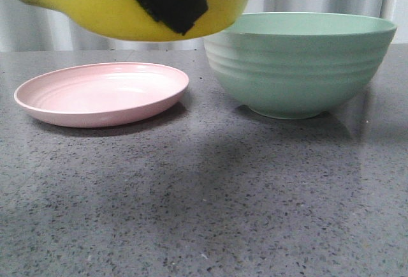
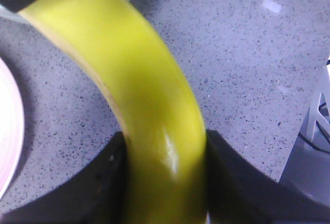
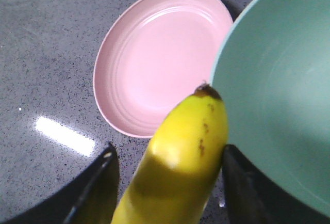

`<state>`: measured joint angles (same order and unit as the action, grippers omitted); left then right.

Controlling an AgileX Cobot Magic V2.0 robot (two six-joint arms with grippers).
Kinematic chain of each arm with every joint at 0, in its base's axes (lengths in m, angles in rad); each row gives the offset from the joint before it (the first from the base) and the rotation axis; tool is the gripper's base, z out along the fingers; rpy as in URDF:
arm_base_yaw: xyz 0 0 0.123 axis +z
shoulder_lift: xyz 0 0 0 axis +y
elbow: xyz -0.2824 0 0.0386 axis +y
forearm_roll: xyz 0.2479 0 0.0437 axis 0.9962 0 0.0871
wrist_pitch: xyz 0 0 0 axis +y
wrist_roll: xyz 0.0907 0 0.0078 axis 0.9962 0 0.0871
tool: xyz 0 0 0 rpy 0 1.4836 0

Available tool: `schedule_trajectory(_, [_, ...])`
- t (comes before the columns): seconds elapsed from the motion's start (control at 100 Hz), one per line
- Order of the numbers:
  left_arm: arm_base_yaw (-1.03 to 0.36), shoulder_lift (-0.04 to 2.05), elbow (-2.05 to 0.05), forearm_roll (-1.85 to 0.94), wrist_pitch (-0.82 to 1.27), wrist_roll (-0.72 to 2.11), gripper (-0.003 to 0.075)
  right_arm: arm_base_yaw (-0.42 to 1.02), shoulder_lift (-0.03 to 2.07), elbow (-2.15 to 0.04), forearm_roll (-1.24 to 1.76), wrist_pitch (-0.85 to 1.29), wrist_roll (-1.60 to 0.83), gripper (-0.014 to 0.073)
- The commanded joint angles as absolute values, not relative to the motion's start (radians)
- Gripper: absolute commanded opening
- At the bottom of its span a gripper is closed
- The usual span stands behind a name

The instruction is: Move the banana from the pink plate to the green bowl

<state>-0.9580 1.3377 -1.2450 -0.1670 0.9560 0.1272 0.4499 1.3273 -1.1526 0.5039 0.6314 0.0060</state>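
Above the pink plate (image 1: 102, 95), left jaws clamp the banana (image 1: 108, 6); right jaws straddle it, contact unclear.

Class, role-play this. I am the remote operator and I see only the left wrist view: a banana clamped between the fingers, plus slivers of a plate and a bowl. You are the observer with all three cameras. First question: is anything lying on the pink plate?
Observer: No. In the front view the pink plate is bare.
Operator: How high is the banana?
Observer: In the front view the banana hangs clear of the table, with its underside about level with the rim of the green bowl.
Operator: Is anything in the bowl?
Observer: The right wrist view shows nothing in the part of the bowl's inside that it covers.
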Motion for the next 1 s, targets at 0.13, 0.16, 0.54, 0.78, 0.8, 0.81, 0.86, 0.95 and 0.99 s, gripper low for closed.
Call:
schedule_trajectory(0.13, [-0.967,1.312,-1.279,-0.190,0.898,0.128,-0.0019,0.450,1.355,-1.203,0.534,0.580,0.000,0.0359])
schedule_trajectory(0.16, [-0.967,1.312,-1.279,-0.190,0.898,0.128,-0.0018,0.450,1.358,-1.203,0.534,0.582,0.000,0.0359])
schedule_trajectory(0.54, [-0.967,1.312,-1.279,-0.192,0.889,0.130,0.0295,0.450,1.364,-1.203,0.534,0.582,0.000,0.0174])
schedule_trajectory(0.78, [-0.967,1.308,-1.291,-0.192,0.885,0.130,0.0422,0.433,1.364,-1.206,0.530,0.538,0.000,0.0013])
schedule_trajectory(0.8, [-0.967,1.306,-1.297,-0.192,0.886,0.130,0.0422,0.431,1.364,-1.206,0.530,0.536,0.000,0.0008])
schedule_trajectory(0.81, [-0.967,1.306,-1.298,-0.190,0.886,0.130,0.0422,0.431,1.364,-1.208,0.530,0.532,0.000,0.0007])
schedule_trajectory(0.86, [-0.967,1.301,-1.309,-0.189,0.886,0.130,0.0422,0.421,1.364,-1.213,0.528,0.523,0.000,0.0000])
schedule_trajectory(0.95, [-0.967,1.283,-1.331,-0.189,0.888,0.130,0.0422,0.398,1.364,-1.231,0.528,0.504,0.000,-0.0001])
schedule_trajectory(0.99, [-0.967,1.274,-1.341,-0.189,0.888,0.130,0.0422,0.383,1.364,-1.240,0.525,0.490,0.000,-0.0001])
